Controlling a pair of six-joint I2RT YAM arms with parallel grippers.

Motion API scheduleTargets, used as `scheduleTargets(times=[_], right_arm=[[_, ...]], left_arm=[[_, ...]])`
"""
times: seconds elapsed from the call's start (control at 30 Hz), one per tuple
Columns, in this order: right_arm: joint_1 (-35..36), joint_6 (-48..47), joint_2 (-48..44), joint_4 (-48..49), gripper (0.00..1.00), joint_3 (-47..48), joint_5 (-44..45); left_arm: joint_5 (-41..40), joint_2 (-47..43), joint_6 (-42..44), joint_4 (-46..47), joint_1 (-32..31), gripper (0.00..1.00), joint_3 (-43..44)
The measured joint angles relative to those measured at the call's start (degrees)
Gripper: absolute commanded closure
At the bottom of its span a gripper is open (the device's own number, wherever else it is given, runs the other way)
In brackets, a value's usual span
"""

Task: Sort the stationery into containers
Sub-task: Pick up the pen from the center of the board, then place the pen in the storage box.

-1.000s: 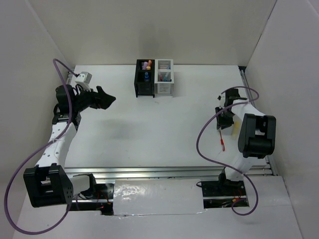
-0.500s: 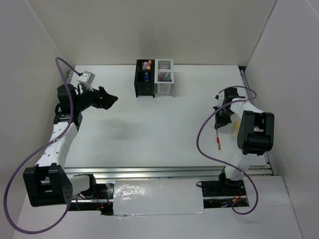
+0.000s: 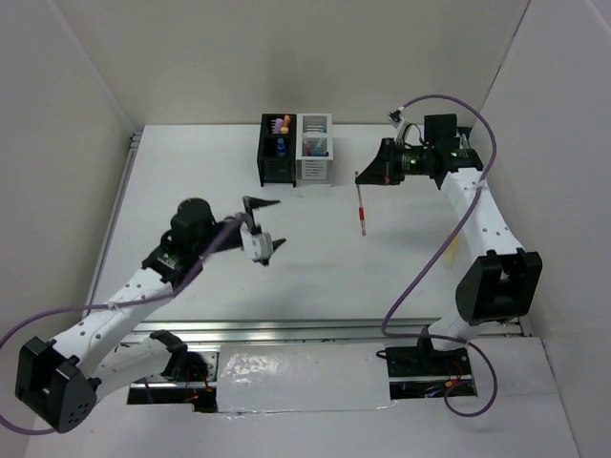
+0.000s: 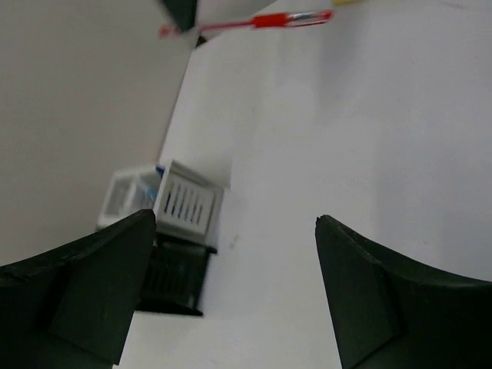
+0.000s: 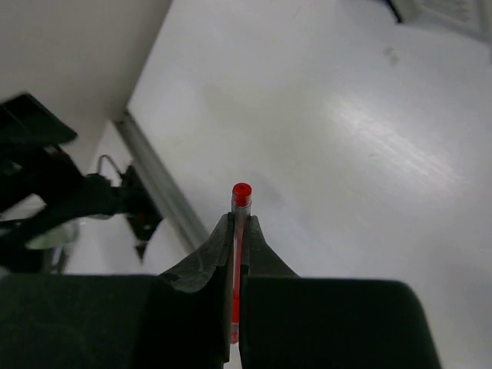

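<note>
Risk: red pen [image 3: 362, 210] pinched near one end by your clamped right jaws, dangling near white box [image 3: 314, 164] | swing it carelessly and it clips the rim or slips | left jaws spread wide, empty.

The right arm's black two-finger gripper [image 5: 238, 223] pinched a thin red plastic pen [image 5: 241, 193] above the white tabletop [image 5: 369, 138].

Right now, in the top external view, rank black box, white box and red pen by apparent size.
Black box and white box: look alike, unranked.
Red pen: smallest, though held nearer the camera.
</note>
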Motion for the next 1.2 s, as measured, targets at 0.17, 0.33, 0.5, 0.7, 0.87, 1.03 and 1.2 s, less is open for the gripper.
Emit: scheduleTargets(times=[0.17, 0.33, 0.5, 0.7, 0.87, 1.03, 1.2], right_arm=[[1.8, 9.8, 1.8, 3.3, 1.00, -6.4, -7.9], [6.1, 20.5, 1.9, 6.7, 1.00, -12.5, -11.0], [9.4, 28.1, 1.9, 12.0, 1.00, -13.1, -11.9], [11.9, 31.4, 2.6, 12.8, 1.00, -13.1, -10.8], [12.7, 32.6, 4.2, 12.8, 1.00, -13.0, -9.6], [13.2, 33.0, 5.2, 12.8, 1.00, -12.5, -8.7], [13.6, 33.0, 5.7, 12.7, 1.00, -11.6, -8.5]], left_arm=[[-2.8, -2.4, 23.3, 3.4, -11.4, 0.03, -9.5], [-4.8, 1.4, 38.6, 8.1, -16.2, 0.03, -11.4], [-5.5, 5.8, 46.1, 13.3, -19.8, 0.02, -11.1], [-4.9, 7.6, 52.0, 14.5, -21.9, 0.04, -10.8], [-4.6, 8.0, 54.6, 14.3, -22.8, 0.12, -9.3], [-4.5, 8.8, 56.4, 12.9, -24.2, 0.38, -7.3], [-4.5, 9.8, 58.9, 9.3, -24.8, 0.46, -5.4]])
